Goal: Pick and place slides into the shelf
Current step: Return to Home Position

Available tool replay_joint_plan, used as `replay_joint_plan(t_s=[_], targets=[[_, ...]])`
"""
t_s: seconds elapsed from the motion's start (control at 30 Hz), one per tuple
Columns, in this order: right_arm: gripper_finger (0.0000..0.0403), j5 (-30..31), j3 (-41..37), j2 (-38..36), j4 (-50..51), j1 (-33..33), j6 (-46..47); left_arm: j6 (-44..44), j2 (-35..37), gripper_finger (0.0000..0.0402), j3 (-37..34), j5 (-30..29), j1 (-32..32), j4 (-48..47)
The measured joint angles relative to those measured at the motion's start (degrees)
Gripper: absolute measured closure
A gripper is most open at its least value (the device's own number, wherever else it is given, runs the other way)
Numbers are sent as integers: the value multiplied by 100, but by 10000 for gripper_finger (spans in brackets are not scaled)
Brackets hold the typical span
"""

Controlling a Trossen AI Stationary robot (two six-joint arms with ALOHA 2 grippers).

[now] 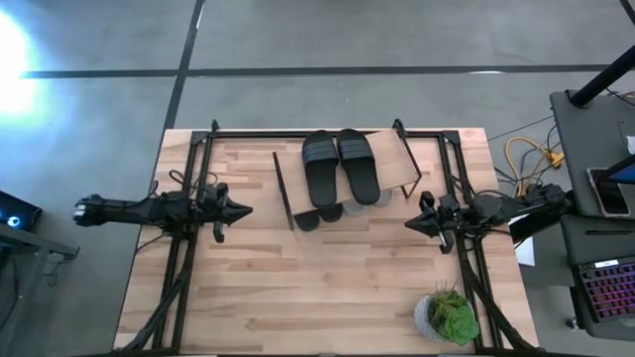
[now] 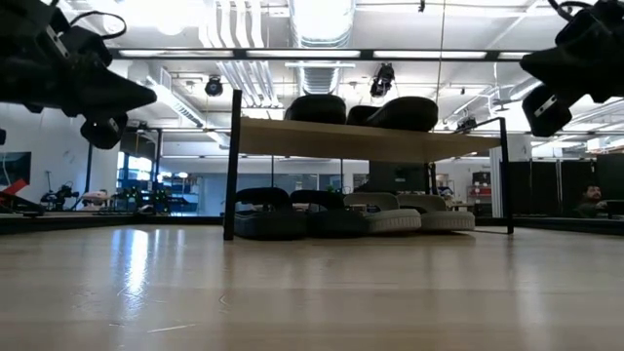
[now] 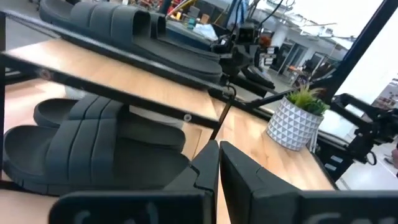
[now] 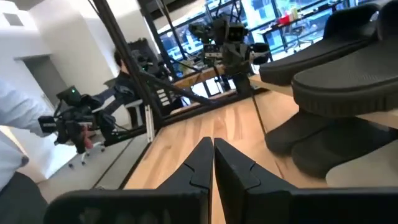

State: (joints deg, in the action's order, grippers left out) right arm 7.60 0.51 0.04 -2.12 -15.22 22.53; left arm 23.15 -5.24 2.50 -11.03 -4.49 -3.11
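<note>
The shelf (image 1: 395,159) stands at the middle of the table's far side, a light wood plank (image 2: 361,139) on thin black legs. Two black slides (image 1: 342,167) lie side by side on its top. Beneath the plank, on the tabletop, stand a dark pair (image 2: 292,220) and a light grey pair (image 2: 414,216). My left gripper (image 1: 243,209) hangs shut above the table, left of the shelf, pointing at it. On the shelf's right, my right gripper (image 1: 410,224) is also shut and points toward the shelf. Neither gripper holds anything.
A potted green plant (image 1: 448,315) in a white pot stands near the table's front right corner. Black frame rails (image 1: 184,268) run along the table's left and right sides. A person's sleeve (image 4: 15,118) shows beyond the table. Bare wood lies in front of the shelf.
</note>
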Motion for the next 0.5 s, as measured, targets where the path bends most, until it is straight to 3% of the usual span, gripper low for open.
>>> replay_joint_plan(t_s=[0.5], targets=[[394, -2, 2, 119, 53, -2, 39, 45, -629, 402, -42, -15, 0, 331]])
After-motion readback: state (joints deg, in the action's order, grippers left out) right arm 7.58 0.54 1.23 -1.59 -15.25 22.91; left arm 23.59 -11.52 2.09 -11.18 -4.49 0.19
